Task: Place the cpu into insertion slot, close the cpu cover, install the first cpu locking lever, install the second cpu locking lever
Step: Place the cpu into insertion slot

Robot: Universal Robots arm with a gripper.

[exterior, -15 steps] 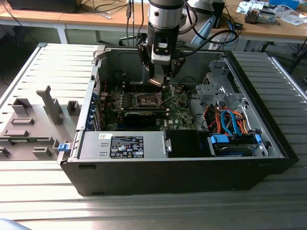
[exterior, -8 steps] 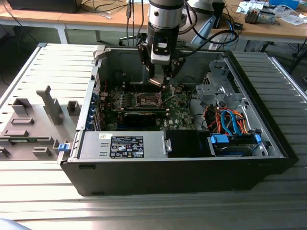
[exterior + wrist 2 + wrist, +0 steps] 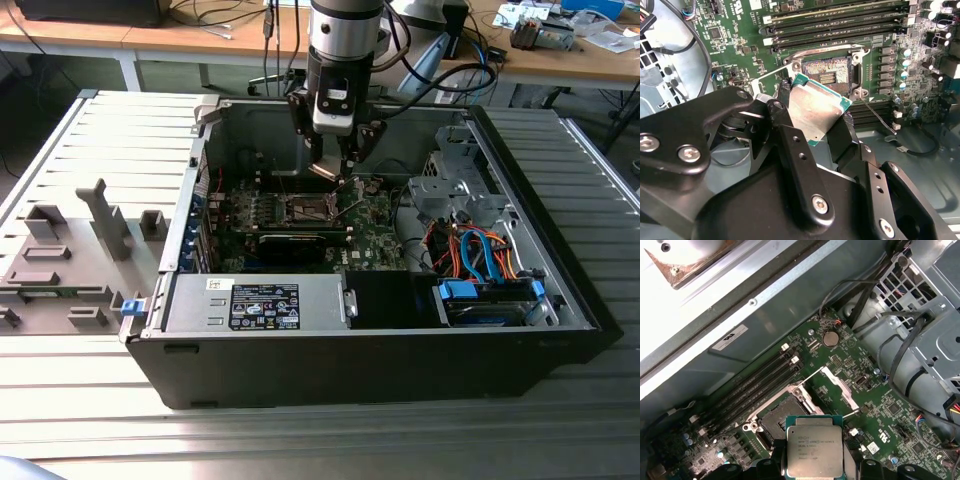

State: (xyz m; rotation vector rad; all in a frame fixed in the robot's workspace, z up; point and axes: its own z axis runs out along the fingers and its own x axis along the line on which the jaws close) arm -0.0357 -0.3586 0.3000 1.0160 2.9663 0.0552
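Observation:
My gripper hangs inside the open computer case, just above the motherboard, and is shut on the cpu. The cpu is a flat square chip with a silvery top and green edge, held tilted between the black fingers. In the first wrist view the cpu sits close to the insertion slot, apart from it and partly overlapping its edge. The insertion slot shows its dark centre uncovered. The cpu cover stands swung open beside the socket. A thin lever rod sticks out, unlatched.
Black memory slots run alongside the socket. A metal drive cage with orange and blue cables fills the case on the exterior view's right. The power supply lies at the front. A grey fixture stands outside the case on the exterior view's left.

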